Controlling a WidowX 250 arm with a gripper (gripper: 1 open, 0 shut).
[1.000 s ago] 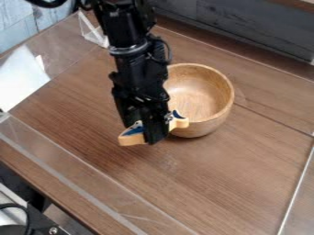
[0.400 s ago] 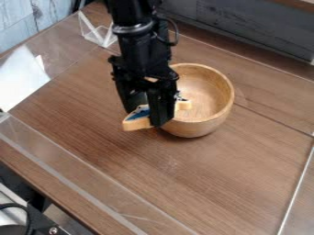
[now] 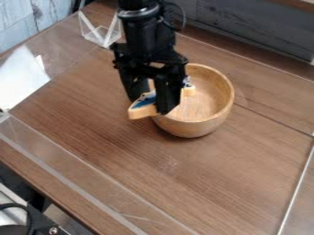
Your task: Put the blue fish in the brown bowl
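So the biggest thing here is the wooden table point(image 3: 185, 184), dark brown planks with a glossy clear sheet over the top that catches some glare; behind it at the top there's a grey slatted wall point(image 3: 263, 27), and off at the left edge something white point(image 3: 18, 78) lies on the table, can't really tell what it is; next down in size is the black robot arm point(image 3: 145, 32) coming in from the top and pointing pretty much straight down; then the brown bowl point(image 3: 208, 101), round, light wood with thick walls, sitting upright on the table just right of the arm, and the part of its inside I can see has nothing in it; then the gripper point(image 3: 153, 95), its fingers pinched together on the blue fish point(image 3: 149, 106); the fish is up off the table, tilted, hanging right at the bowl's left rim and overlapping it from this angle; you can see its blue top and the tan wooden edge poking out to the left of the fingers.
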